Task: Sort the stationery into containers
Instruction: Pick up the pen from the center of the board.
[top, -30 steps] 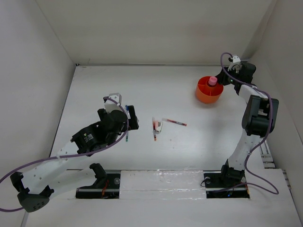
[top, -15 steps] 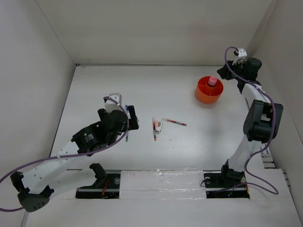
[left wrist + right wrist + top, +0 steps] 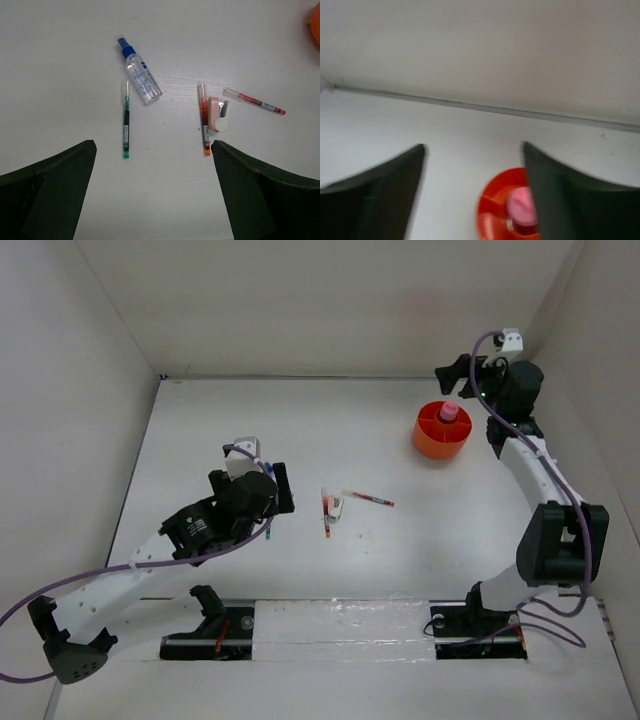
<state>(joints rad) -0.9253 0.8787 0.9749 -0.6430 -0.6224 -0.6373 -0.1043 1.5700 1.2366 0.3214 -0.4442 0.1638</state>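
Nearest the bases, the left gripper [image 3: 155, 200] hangs over the table [image 3: 350, 430] with its jaws spread wide and empty. Below it lie a green pen [image 3: 126, 122] and, just beside that, a clear blue-capped bottle [image 3: 141, 80]. Picking up one of these looks to be the step in hand. The next move calls for a straight descent, with the jaws set across the pen's thin shaft.

Mid-table, an orange-tipped pen [image 3: 204, 120] lies against a small white piece [image 3: 218, 114], with a red pen [image 3: 255, 101] close by. All five await sorting, well apart from the orange tub [image 3: 432, 445] at the far right.

There a pink-capped tube [image 3: 449, 412] stands upright; which compartment holds it cannot be told. Nothing else shows inside. Beyond the tub, the right gripper [image 3: 472, 147] hovers with its jaws parted, holding nothing.
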